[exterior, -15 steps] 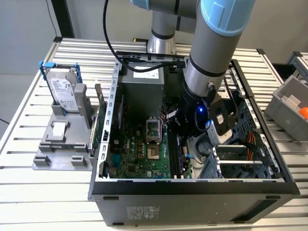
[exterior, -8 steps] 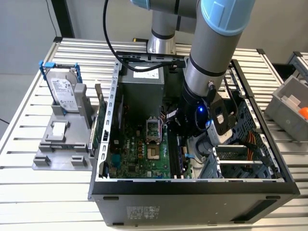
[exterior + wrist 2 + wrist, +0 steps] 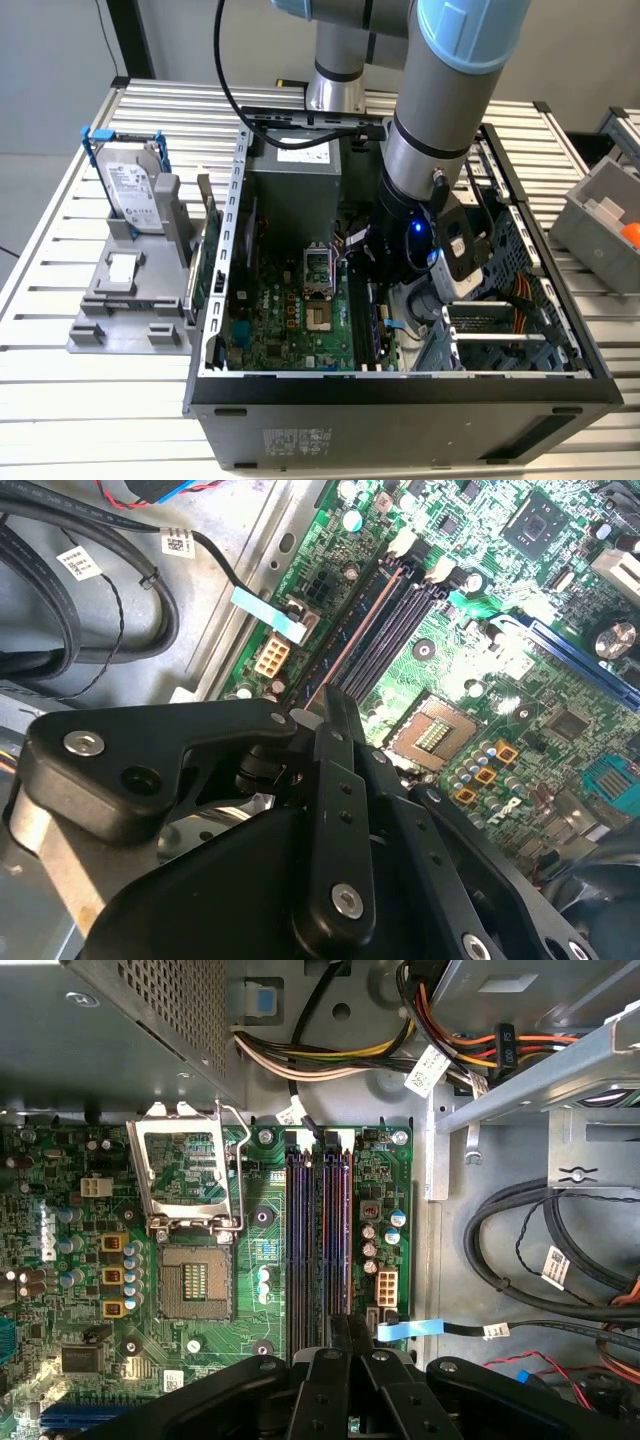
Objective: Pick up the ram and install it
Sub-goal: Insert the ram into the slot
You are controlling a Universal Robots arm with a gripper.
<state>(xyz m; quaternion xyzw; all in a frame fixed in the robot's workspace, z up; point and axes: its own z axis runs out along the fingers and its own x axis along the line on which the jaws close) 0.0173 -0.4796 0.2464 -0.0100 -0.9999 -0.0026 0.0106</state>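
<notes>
Exterior view, read from its left: a grey plastic holder (image 3: 125, 290) sits on the ribbed aluminium table (image 3: 60, 390), carrying a boxy silver hard drive with a white label (image 3: 133, 185) upright in a blue frame. Next comes the open black metal computer case (image 3: 400, 405), its large green motherboard (image 3: 285, 315) lying flat inside, studded with small components and a square silver processor socket (image 3: 317, 270). Further toward this view's right, the thick grey cylindrical robot arm with a pale blue joint cap (image 3: 445, 110) reaches steeply down into the case, and its black wrist hangs over the long black memory slots (image 3: 368, 325). In both wrist views the matte black gripper (image 3: 340, 1335) points along those slots, its bolted angular fingers (image 3: 335, 730) drawn narrow together around the ram, a thin dark bluish-green circuit-board stick (image 3: 336, 1230). The stick stands on edge, lined up with one of the parallel slots (image 3: 300, 1245) and lying in or just over it; whether it is fully seated cannot be told. In the second wrist view its coppery top edge (image 3: 350, 645) runs away from the fingertips toward the white end latches (image 3: 405, 545). Beside the slots lie a pale blue flat cable (image 3: 410, 1328) and bundled black cables (image 3: 520, 1250) on the bare grey metal floor.
</notes>
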